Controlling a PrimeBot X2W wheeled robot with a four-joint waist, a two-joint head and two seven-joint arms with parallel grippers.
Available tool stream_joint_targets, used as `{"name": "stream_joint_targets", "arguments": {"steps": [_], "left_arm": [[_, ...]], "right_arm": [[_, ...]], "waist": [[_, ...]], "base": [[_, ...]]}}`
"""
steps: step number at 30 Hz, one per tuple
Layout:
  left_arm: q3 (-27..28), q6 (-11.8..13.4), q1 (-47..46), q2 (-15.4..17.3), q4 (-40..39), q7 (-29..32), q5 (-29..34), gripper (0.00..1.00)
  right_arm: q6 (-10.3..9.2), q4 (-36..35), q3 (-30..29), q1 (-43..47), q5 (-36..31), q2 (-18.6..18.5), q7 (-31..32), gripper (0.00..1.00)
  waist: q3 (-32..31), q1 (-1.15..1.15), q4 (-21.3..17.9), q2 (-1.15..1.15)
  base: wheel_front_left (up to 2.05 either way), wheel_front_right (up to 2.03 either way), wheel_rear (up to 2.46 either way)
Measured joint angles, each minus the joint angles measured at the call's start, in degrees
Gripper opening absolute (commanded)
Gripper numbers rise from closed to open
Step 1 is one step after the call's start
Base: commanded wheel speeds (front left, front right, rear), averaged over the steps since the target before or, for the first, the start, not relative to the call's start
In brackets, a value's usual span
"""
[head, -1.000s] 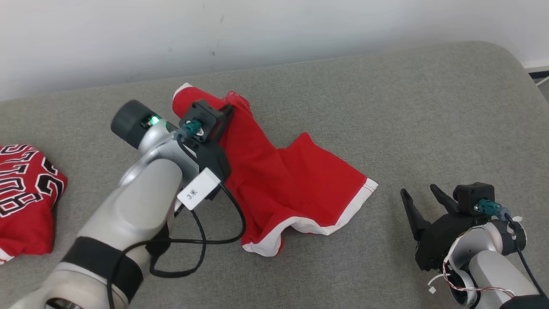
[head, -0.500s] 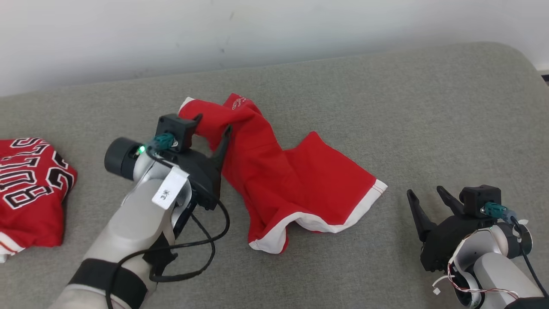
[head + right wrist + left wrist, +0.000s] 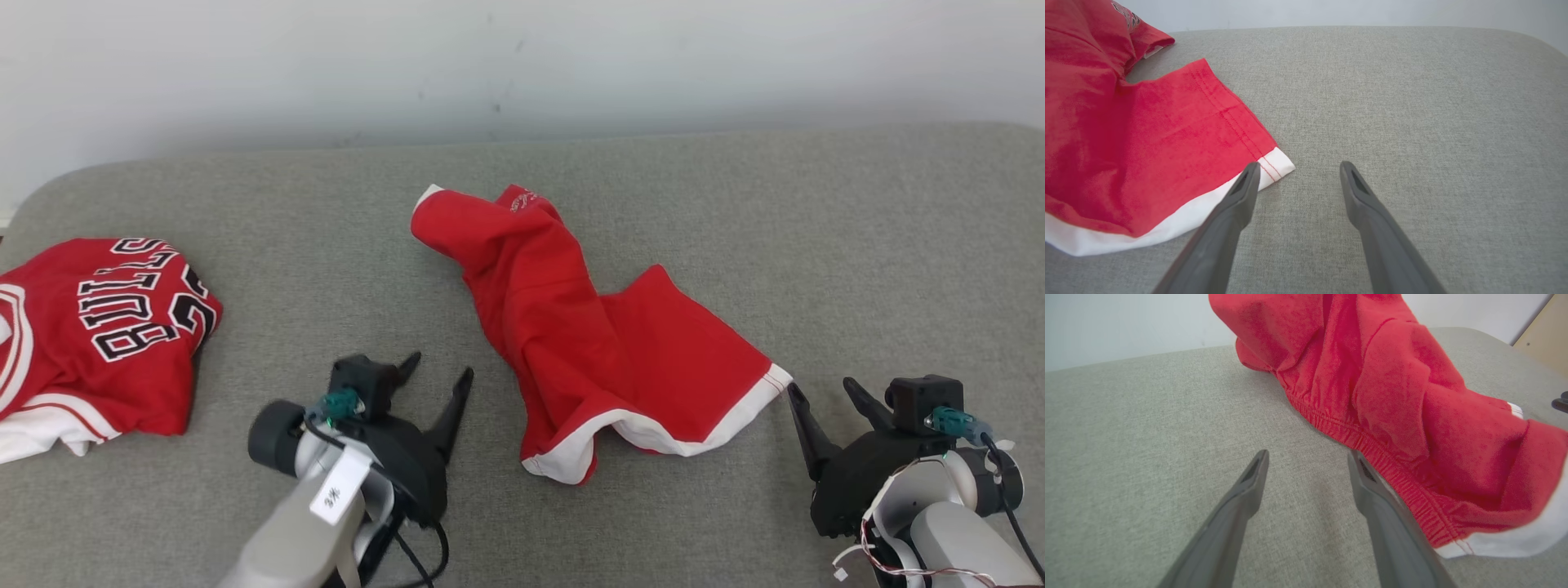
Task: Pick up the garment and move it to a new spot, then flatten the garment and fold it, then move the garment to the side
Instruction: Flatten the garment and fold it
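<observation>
Item: right hand (image 3: 1299, 165), two dark grey fingers (image 3: 1229, 220) spread wide apart, nothing between them, pointing toward the far wall.
Item: garment (image 3: 1147, 143), red, crumpled, lying on the bench to the left of the hand; double row of stitching along one edge.
Item: hem (image 3: 1167, 228), a white band on the garment's near edge, ending in a corner just beside the left fingertip; contact cannot be told.
Item: lettering (image 3: 1122, 10), whitish, partly visible on the garment's far end.
Item: bench (image 3: 1412, 102), grey woven cover, rounded far-right corner.
Item: wall (image 3: 1331, 12), pale, plain.
</observation>
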Motion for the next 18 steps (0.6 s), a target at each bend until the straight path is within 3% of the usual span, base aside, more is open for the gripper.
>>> {"name": "stream_joint_targets", "arguments": {"steps": [11,18], "left_arm": [[-3.43,-0.08,12.73,0.07,-10.36,-0.18,-1.59,1.00],[-7.22,-0.08,15.44,0.15,-18.12,-0.18,-3.59,1.00]], "right_arm": [[0.00,1.16,0.15,1.51,0.01,-0.05,-0.41,1.00],[0.05,1.07,0.79,1.57,0.01,0.02,-0.36,1.00]], "waist": [[-2.97,0.00,2.41,0.00],[-3.79,0.00,2.92,0.00]], "base": [[0.00,0.00,0.00],[0.00,0.00,0.00]]}}
